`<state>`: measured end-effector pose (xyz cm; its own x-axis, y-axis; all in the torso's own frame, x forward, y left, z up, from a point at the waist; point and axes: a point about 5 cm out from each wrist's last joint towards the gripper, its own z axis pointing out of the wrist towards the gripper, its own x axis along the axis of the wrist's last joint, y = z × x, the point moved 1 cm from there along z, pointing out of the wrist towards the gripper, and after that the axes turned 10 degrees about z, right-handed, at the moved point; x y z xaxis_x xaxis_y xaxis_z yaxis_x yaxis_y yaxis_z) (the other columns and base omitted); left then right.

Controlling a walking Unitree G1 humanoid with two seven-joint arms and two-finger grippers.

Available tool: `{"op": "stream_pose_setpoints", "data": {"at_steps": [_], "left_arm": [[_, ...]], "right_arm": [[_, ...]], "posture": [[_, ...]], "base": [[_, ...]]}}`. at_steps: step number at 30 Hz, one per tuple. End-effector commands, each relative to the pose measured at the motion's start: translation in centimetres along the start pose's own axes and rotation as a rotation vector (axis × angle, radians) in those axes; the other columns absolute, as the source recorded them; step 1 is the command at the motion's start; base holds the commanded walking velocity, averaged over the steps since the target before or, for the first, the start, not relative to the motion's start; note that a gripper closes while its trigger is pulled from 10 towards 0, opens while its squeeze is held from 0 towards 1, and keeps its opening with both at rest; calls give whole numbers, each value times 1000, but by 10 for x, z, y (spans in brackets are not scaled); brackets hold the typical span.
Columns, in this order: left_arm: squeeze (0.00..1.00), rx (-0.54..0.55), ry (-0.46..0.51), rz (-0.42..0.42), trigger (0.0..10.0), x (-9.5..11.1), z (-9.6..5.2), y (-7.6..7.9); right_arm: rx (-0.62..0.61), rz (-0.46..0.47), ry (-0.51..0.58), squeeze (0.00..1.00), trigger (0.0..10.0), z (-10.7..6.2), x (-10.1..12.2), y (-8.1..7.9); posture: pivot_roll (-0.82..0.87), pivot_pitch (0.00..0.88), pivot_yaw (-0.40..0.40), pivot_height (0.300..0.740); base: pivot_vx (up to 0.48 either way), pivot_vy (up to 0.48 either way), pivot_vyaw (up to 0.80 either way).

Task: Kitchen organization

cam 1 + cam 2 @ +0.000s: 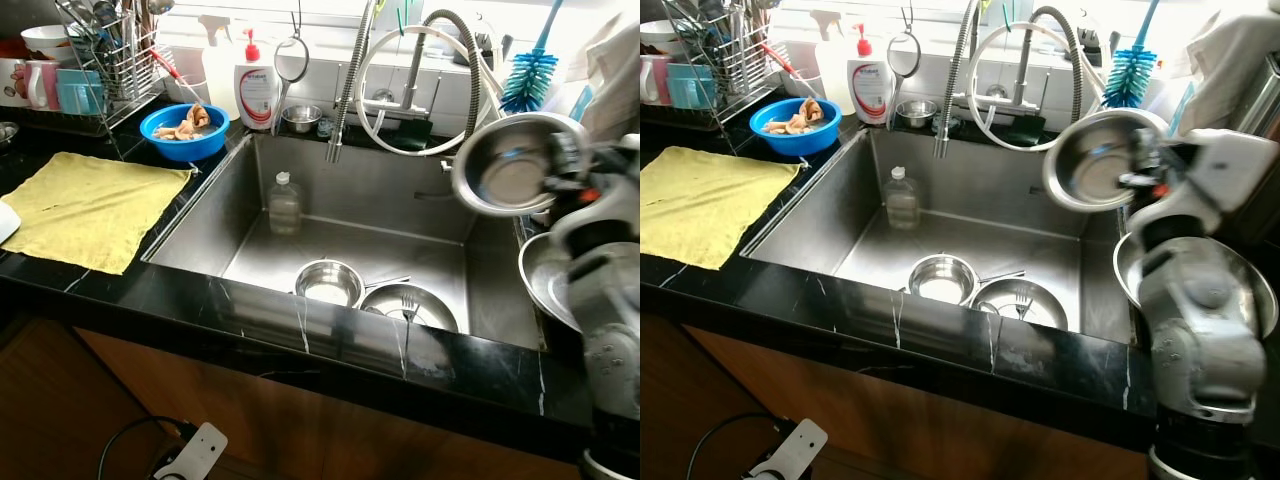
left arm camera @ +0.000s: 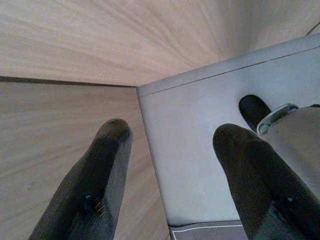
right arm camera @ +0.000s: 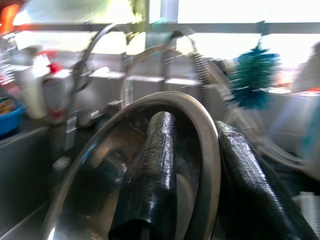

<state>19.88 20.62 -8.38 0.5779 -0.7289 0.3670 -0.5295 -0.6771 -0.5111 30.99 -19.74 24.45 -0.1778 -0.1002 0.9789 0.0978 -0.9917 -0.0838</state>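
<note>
My right gripper [image 1: 1145, 165] is shut on the rim of a steel bowl [image 1: 1095, 160], held tilted in the air over the right end of the sink [image 1: 345, 175]. In the right wrist view one finger [image 3: 150, 175] lies inside the steel bowl [image 3: 100, 180] and the other outside its rim. Low in the sink sit a small steel saucepan [image 1: 328, 283], a steel plate with a fork [image 1: 410, 305] and a clear plastic bottle [image 1: 284, 203]. My left gripper [image 2: 172, 150] hangs open by a wooden surface and a pale grey panel, holding nothing.
A second steel bowl [image 1: 545, 280] rests on the counter right of the sink. On the left are a blue bowl of scraps [image 1: 184, 130], a yellow cloth [image 1: 85, 205] and a dish rack [image 1: 100, 60]. The coiled faucet [image 1: 345, 90], soap bottle [image 1: 256, 90] and blue brush [image 1: 528, 75] line the back.
</note>
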Motion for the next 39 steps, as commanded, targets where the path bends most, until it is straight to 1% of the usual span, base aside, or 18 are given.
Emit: {"op": "stream_pose_setpoints", "data": {"at_steps": [1,2,3,5,7,8,10,11,17,19,21,24,27,33,39], "left_arm": [[0,1,-6,-8,10000,-1,0,-1],[0,1,-6,-9,10000,-1,0,-1],[0,2,-7,-12,10000,-1,0,-1],[0,2,-9,-16,10000,-1,0,0],[0,2,-9,-17,10000,-1,0,0],[0,3,-10,-21,10000,-1,0,0],[0,3,-10,-23,10000,-1,0,0],[0,3,-10,-25,10000,-1,0,1],[0,1,-10,-24,10000,-1,0,1],[0,-1,-9,-23,10000,-1,0,1],[0,-2,-9,-22,10000,-1,0,1],[0,-5,-7,-20,10000,-1,0,2],[0,-5,-6,-19,10000,-1,0,2],[0,-4,-6,-22,10000,-1,0,2],[0,-3,-11,-23,10000,-1,0,2]], "right_arm": [[43,-3,-15,0,10000,2,-4,-6],[58,-14,-46,0,10000,3,-11,-8],[76,-74,-113,0,10000,5,-27,-10],[101,-81,-160,0,10000,6,-41,-13],[106,-76,-173,0,10000,6,-43,-13],[116,-114,-243,0,10000,7,-60,-11],[93,-147,-284,0,10000,8,-70,-7],[82,-143,-304,0,10000,8,-77,-5],[84,-123,-309,0,10000,9,-84,-5],[68,-184,-341,0,10000,9,-91,-1],[73,-200,-350,0,10000,9,-94,-1],[88,-193,-359,0,10000,11,-98,-4],[107,-207,-379,0,10000,11,-105,-6],[94,-205,-406,0,10000,11,-116,-6],[65,-235,-442,0,10000,8,-124,2]], "posture": [[-14,0,-34,740],[-14,0,-35,740],[-10,0,-37,740],[-7,0,-41,740],[-6,0,-41,740],[-6,0,-46,740],[-5,0,-46,740],[-3,0,-47,740],[-9,0,-46,740],[-12,0,-44,740],[-13,0,-45,740],[-11,0,-48,740],[-1,0,-53,740],[3,0,-53,740],[3,0,-56,740]], "base": [[0,0,0],[0,0,0],[0,0,0],[0,0,0],[0,0,0],[0,0,0],[0,0,0],[0,0,0],[0,0,0],[0,0,0],[0,0,0],[0,0,0],[0,0,0],[0,0,0],[0,0,0]]}}
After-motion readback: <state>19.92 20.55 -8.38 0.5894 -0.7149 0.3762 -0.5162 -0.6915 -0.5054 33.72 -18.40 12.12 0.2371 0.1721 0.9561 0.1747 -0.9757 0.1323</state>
